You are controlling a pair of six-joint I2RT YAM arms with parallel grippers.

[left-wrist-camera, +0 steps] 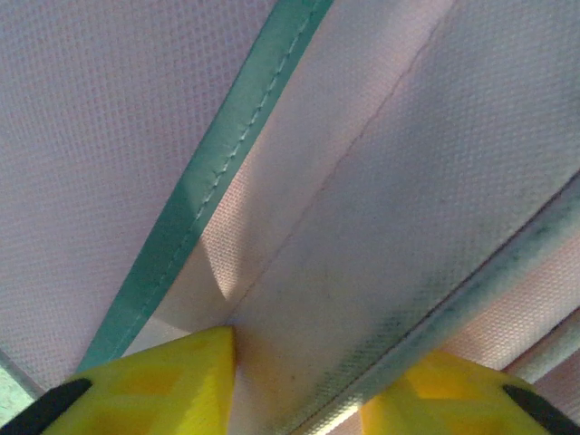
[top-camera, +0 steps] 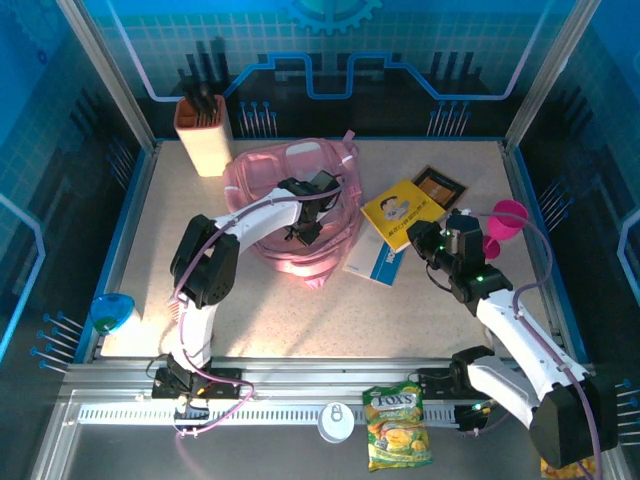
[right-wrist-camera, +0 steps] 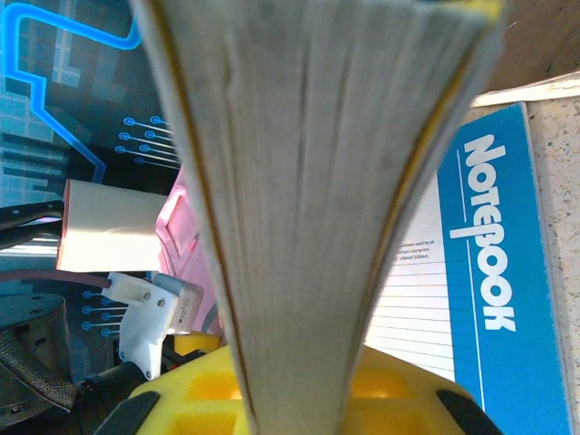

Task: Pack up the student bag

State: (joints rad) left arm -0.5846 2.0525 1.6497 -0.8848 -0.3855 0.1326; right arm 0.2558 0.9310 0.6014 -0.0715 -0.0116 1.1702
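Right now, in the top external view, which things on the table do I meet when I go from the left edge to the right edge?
blue bowl → beige holder → student bag → yellow book → pink funnel

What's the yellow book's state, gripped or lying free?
Gripped: the right gripper is shut on the yellow book, its page edge between the yellow fingers, over the blue notebook. Lifted clear or not, cannot tell.

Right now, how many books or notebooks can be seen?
3: a yellow book in the right gripper, a blue notebook lying under it, a brown book farther back. More may be hidden inside the student bag.
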